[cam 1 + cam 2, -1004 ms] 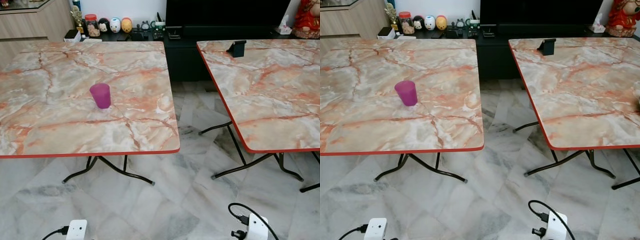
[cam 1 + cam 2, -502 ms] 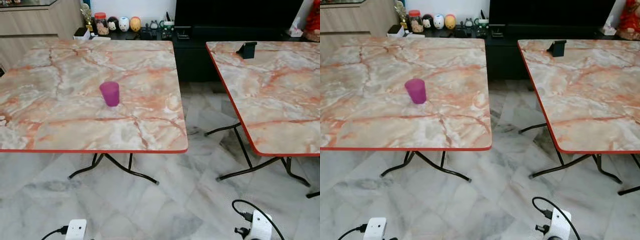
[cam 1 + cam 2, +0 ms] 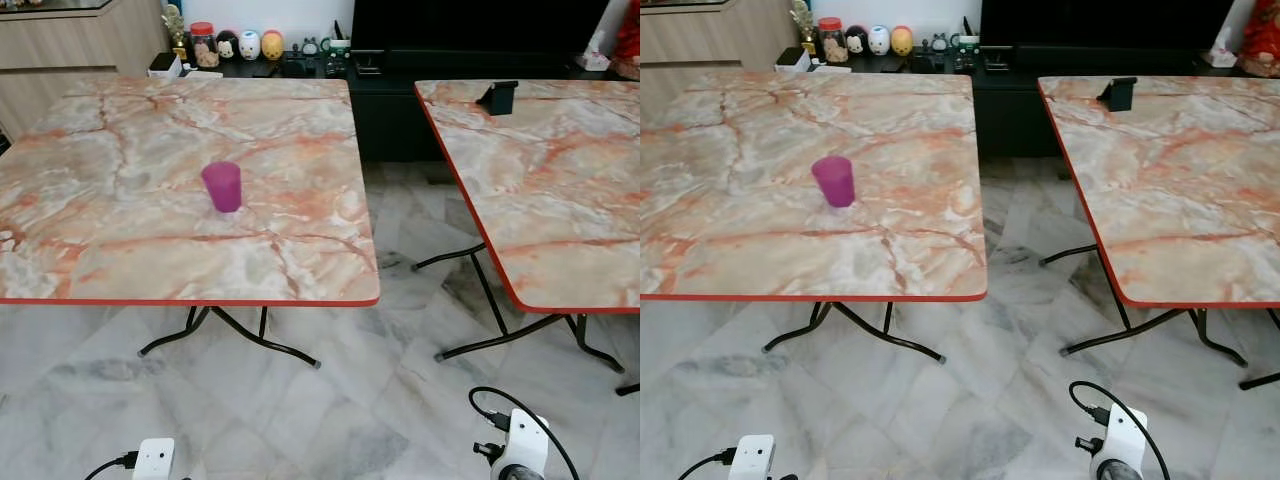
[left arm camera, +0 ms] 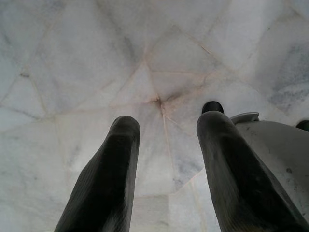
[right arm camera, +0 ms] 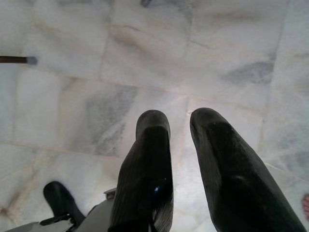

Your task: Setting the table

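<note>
A purple plastic cup (image 3: 222,186) is seen standing upright near the middle of the left marble-patterned folding table (image 3: 120,260), well ahead of both arms and slightly to the left, so the left gripper (image 4: 166,159) is judged the nearer one. That gripper hangs low over the marble floor (image 3: 350,400), its fingers spread apart and empty. The right gripper (image 5: 181,140) also hangs idle, fingers slightly parted, nothing held. A second table (image 3: 560,200) is cut off at the right edge; the dark stand (image 3: 497,97) at its far side is too small to identify.
</note>
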